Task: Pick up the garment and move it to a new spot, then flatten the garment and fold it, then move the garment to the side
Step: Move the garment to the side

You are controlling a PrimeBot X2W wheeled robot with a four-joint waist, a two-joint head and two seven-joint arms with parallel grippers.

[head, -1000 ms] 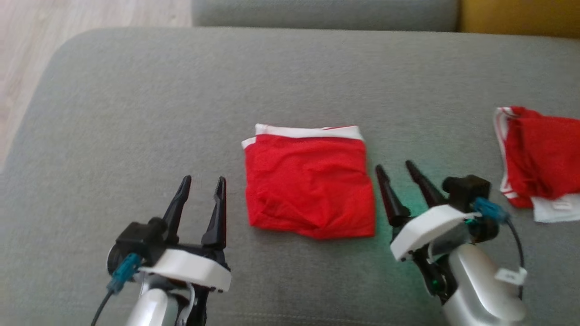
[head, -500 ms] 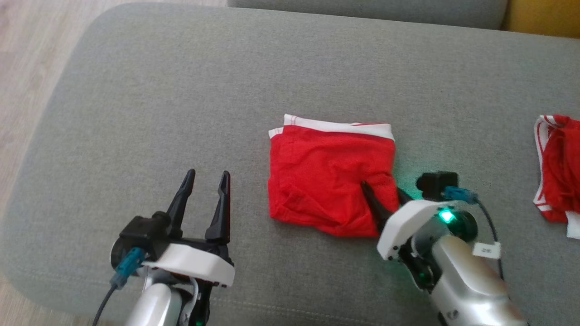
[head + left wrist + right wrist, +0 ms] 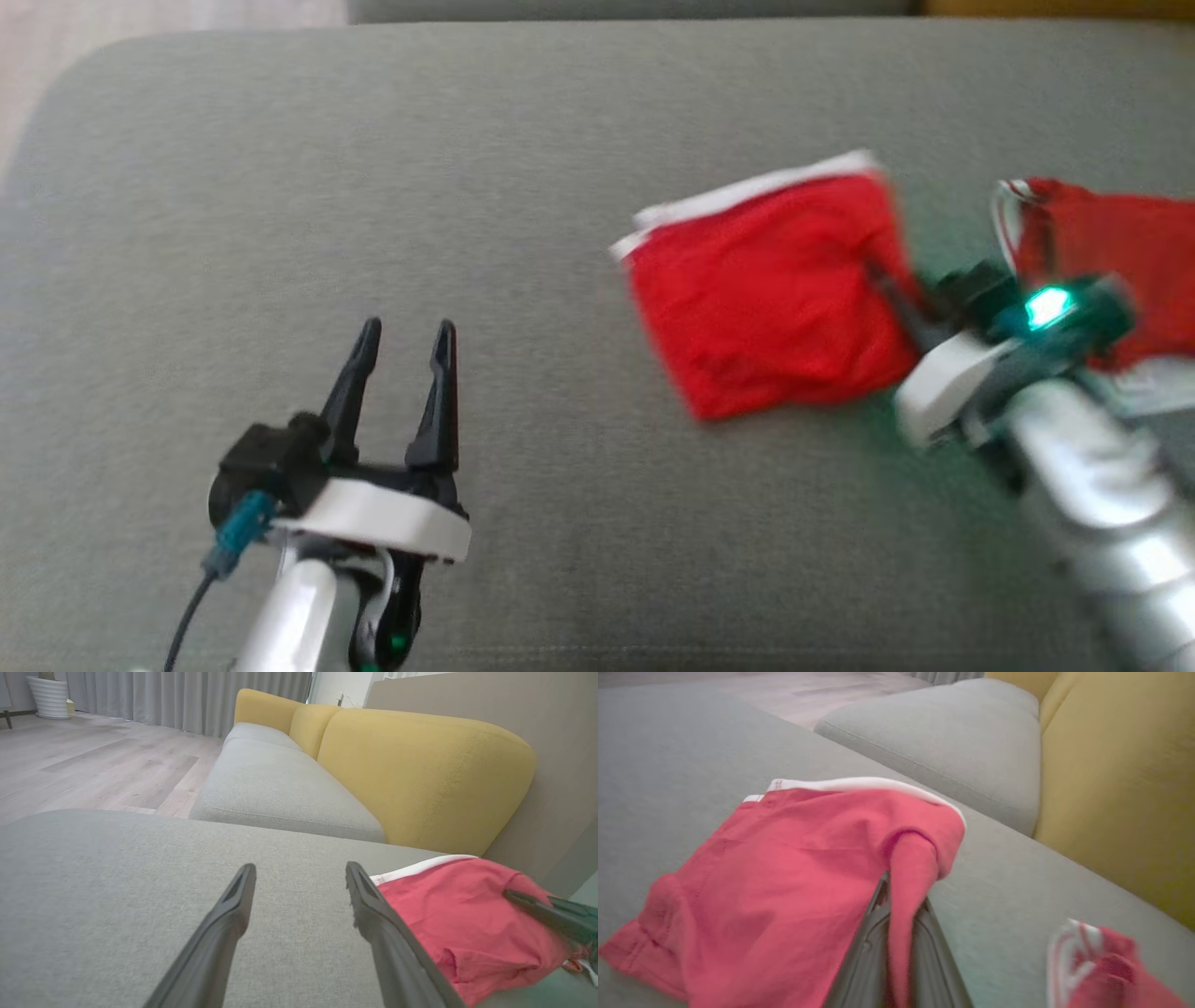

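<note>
— garment [image 3: 775, 299] first: a folded red cloth with a white band, lying on the grey sofa seat [image 3: 373, 140], right of its middle. it's thin, light and limp, i'd judge. it will sag and may come unfolded if lifted by one spot.
— so where to hold it?
— along a folded edge, through all the layers. the right fingers [image 3: 866, 961] are pinched tight on a tuck of its right edge, with cloth bunched between them.
— and the left fingers [image 3: 434, 392]?
— spread wide, holding nothing, well clear of the cloth on its left.
— what's changed from a second ago?
— then the right fingers stood apart beside that edge and the cloth lay square. now it's skewed, with its pinched corner near the other red piece [image 3: 1111, 233]. the head view is blurred and has shifted, so i can't say for sure how far it has slid.
</note>
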